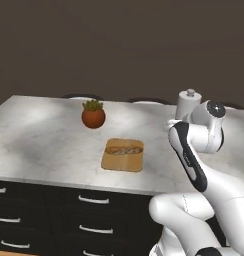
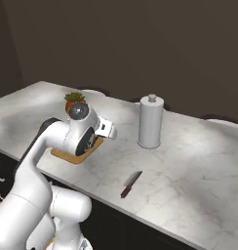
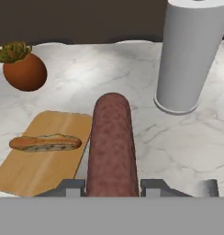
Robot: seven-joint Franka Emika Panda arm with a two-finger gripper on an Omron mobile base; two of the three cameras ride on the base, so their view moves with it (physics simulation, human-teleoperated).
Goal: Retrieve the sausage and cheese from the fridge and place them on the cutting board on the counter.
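Sausage (image 3: pixel 111 147) is out of the fridge, clamped in the tool (image 3: pixel 112 186) above the desk (image 3: pixel 178 142) just beside the cutting board (image 3: pixel 22 172), which already carries a filled bread roll (image 3: pixel 45 142); placing it and fetching the cheese remain.

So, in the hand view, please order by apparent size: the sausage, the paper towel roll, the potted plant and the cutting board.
1. Paper towel roll and sausage: similar; the sausage is nearest the camera, so unranked.
2. Cutting board.
3. Potted plant, smallest and farthest.
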